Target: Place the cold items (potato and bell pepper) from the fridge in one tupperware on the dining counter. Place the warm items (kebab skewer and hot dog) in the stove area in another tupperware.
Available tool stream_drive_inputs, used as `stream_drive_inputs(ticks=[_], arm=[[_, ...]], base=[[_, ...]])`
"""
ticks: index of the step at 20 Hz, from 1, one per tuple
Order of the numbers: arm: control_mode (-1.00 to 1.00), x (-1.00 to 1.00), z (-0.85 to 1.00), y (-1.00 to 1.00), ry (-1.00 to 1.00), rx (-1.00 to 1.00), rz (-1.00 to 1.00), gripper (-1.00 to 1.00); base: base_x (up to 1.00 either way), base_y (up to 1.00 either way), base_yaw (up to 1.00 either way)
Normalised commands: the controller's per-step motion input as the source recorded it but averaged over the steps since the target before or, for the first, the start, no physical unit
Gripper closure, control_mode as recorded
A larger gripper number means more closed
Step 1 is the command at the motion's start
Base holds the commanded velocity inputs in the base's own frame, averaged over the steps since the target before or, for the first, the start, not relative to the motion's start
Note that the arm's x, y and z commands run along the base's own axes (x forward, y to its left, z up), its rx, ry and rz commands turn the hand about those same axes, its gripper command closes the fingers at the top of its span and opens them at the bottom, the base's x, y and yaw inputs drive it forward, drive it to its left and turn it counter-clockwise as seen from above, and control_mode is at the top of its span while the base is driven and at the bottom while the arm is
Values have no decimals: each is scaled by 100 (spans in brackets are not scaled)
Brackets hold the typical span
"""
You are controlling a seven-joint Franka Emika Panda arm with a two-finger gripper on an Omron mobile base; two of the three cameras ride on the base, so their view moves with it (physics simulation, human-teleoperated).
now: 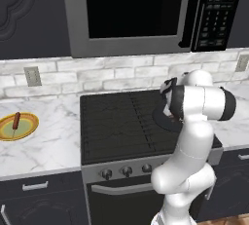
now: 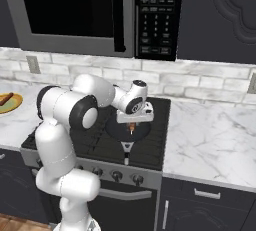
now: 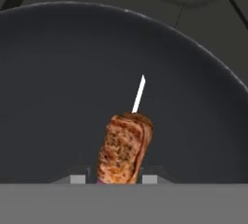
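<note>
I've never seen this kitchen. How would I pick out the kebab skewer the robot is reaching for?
Find the black stove under the microwave. On its right side sits a dark round pan, and the kebab skewer lies in it, under the gripper. It is a browned, grilled chunk of meat with a thin white stick poking out, unlike the sausage on the yellow plate left of the stove.

Matt dark pan (image 3: 58,72); rough browned kebab skewer (image 3: 125,148); glossy marble counter (image 1: 44,146).

A pan (image 2: 129,131) sits on the stove (image 1: 116,121), below the microwave (image 1: 131,9). The kebab skewer (image 3: 125,152) lies in the pan, seemingly between the gripper (image 2: 131,126) fingertips. Left, on the counter (image 1: 44,146), a plate (image 1: 26,127) carries the hot dog (image 1: 16,120).
</note>
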Motion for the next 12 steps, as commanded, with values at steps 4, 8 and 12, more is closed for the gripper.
stream_drive_inputs(ticks=[4, 8, 12], arm=[[-100, -59, 20, 20, 14, 0, 0, 100], [-100, -73, 49, 1, 2, 3, 0, 100], [-100, -73, 95, 0, -11, 4, -2, 100]], base=[[0, 0, 0], [0, 0, 0], [0, 0, 0]])
